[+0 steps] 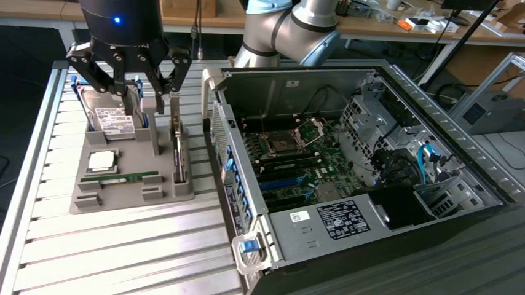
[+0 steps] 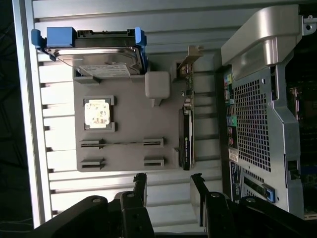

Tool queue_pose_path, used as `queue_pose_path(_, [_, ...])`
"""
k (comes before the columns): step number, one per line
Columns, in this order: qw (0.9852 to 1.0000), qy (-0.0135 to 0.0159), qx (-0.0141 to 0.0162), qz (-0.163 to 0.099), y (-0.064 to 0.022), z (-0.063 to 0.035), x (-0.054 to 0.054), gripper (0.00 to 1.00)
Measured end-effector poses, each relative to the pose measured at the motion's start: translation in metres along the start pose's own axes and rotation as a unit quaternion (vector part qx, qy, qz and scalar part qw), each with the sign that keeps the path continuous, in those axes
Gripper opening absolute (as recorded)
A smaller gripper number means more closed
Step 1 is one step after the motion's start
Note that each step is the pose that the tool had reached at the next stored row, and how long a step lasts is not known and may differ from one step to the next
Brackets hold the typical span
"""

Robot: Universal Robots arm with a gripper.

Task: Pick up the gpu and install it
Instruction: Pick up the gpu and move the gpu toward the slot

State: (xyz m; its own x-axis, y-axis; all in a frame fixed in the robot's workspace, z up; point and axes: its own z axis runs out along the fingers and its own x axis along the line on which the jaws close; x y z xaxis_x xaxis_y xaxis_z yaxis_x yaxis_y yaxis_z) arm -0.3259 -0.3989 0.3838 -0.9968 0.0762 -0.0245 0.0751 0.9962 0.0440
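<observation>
The gpu (image 1: 179, 155) is a thin dark card standing on edge in the slot along the side of the grey holder tray (image 1: 131, 200) nearest the computer. In the wrist view the gpu (image 2: 186, 141) appears edge-on, with its silver bracket (image 2: 191, 55) at one end. My gripper (image 1: 131, 92) hangs high above the tray's near part, away from the hard drive and closer to the card's near end. It is open, with nothing between its fingers. In the wrist view the gripper (image 2: 168, 181) shows two black fingertips (image 2: 140, 182) spread apart over the slatted table.
The tray also holds a silver hard drive (image 1: 110, 120) in blue rails, a square processor (image 1: 102, 161) and a narrow green memory stick (image 1: 123, 177). An open computer case (image 1: 443, 141) lies on the exterior view's right, its motherboard (image 1: 299, 163) exposed. The slatted metal table (image 1: 123, 252) runs beneath.
</observation>
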Motion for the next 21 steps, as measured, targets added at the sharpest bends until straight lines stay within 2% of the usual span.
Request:
queue_pose_path(8, [1.0000, 0.0000, 0.0000, 0.000, -0.0001, 0.0093, -0.003, 0.48])
queue_pose_path(11, [1.0000, -0.0001, 0.0003, 0.000, 0.0005, 0.0120, -0.012, 0.48])
queue_pose_path(13, [1.0000, -0.0002, 0.0020, 0.000, 0.0030, 0.0131, -0.015, 0.48])
queue_pose_path(21, [1.0000, -0.0003, 0.0033, 0.000, 0.0044, 0.0143, -0.023, 0.48])
